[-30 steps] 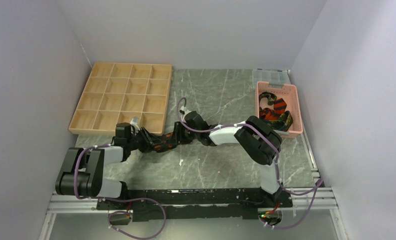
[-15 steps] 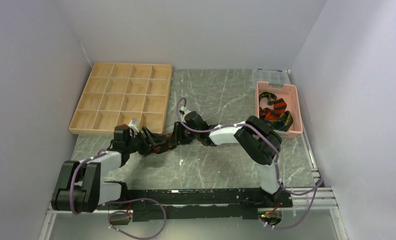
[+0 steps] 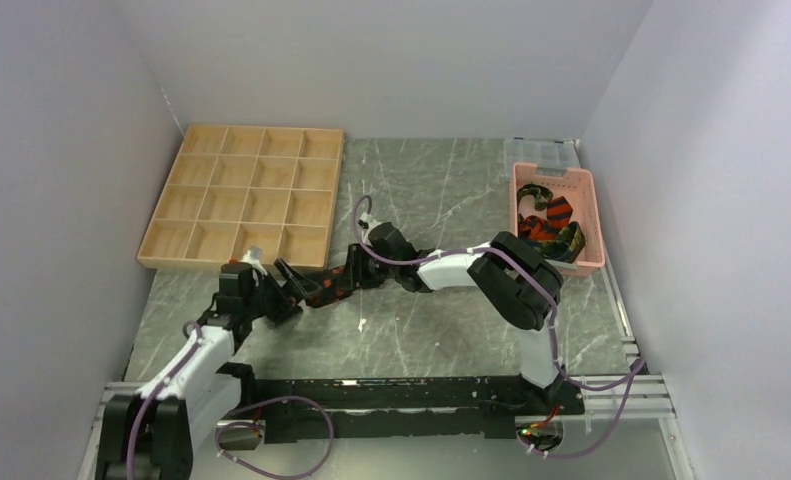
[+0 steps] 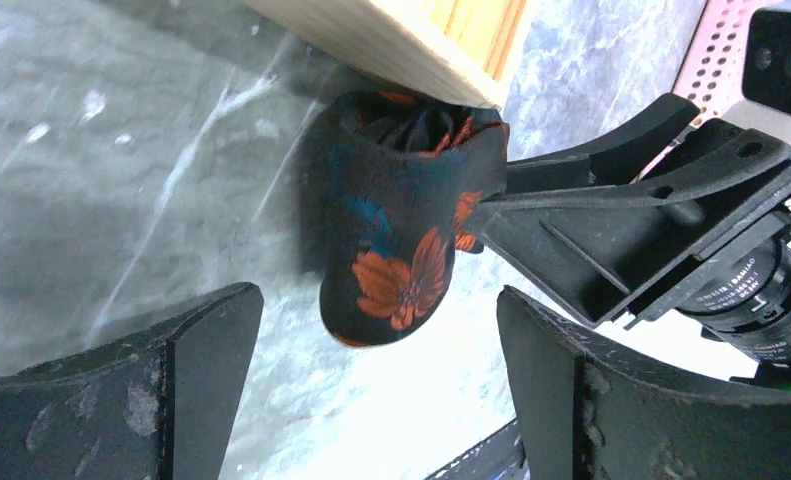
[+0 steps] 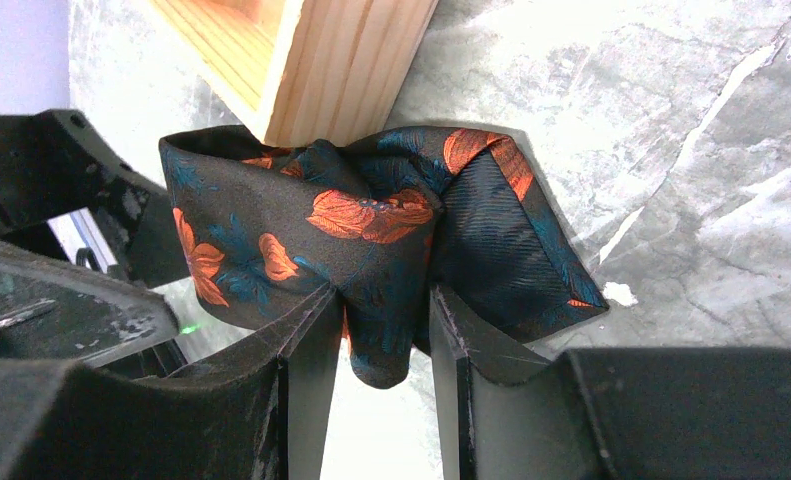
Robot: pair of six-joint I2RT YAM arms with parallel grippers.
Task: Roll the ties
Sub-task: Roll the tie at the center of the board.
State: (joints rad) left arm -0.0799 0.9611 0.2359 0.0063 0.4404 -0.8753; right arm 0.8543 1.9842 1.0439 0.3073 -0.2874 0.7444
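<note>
A grey marbled tabletop (image 3: pixel 421 330) with pale veins fills the floor of a booth closed in by plain white walls (image 3: pixel 61 150) on three sides, and a metal rail (image 3: pixel 611 385) runs along the near edge where the arm bases are bolted. At the far left lies a shallow wooden tray (image 3: pixel 251 195) divided into a grid of compartments, all of them bare wood. At the far right stands a pink slotted basket (image 3: pixel 583 215) holding a loose heap of striped ties (image 3: pixel 546 225), with a clear plastic box (image 3: pixel 541 150) just behind it. The black tie (image 5: pixel 371 215) with orange blossoms and blue leaves sits bunched on the table at the tray's near right corner, pressed up against the wooden wall there, so the tray crowds it from behind. The right gripper (image 5: pixel 383 300) reaches in from the right, its two fingers pinched on a hanging fold in the middle of the bundle. The left gripper (image 4: pixel 379 295) faces it from the left with its jaws spread wide, one on each side of the rolled end and neither touching the fabric. Purple cables (image 3: pixel 441 258) loop along both arms, and the right arm's elbow stands between the bundle and the basket
</note>
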